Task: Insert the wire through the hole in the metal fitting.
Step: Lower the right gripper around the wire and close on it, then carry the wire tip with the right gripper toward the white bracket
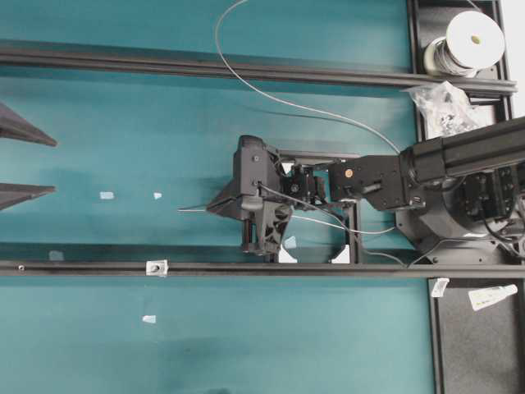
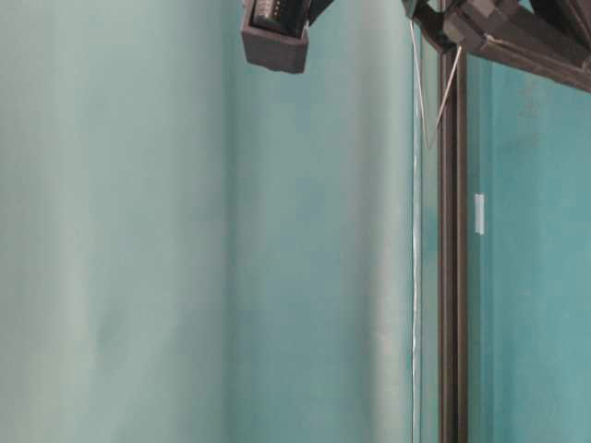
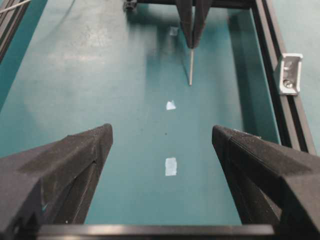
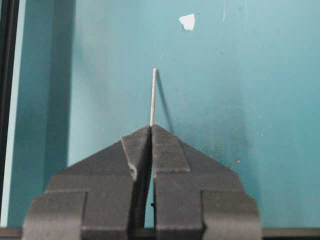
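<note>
My right gripper reaches across to the middle and is shut on the wire. The wire's short straight tip sticks out to the left of the jaws. The right wrist view shows the closed gripper with the wire tip over the teal mat. The metal fitting sits on the lower black rail, down and left of the wire tip. It also shows at the right of the left wrist view. My left gripper is open and empty at the left edge, facing the right gripper.
Two long black rails cross the mat. The wire runs back in a loop to a spool at top right, next to a plastic bag. Small pale tape scraps lie between the grippers.
</note>
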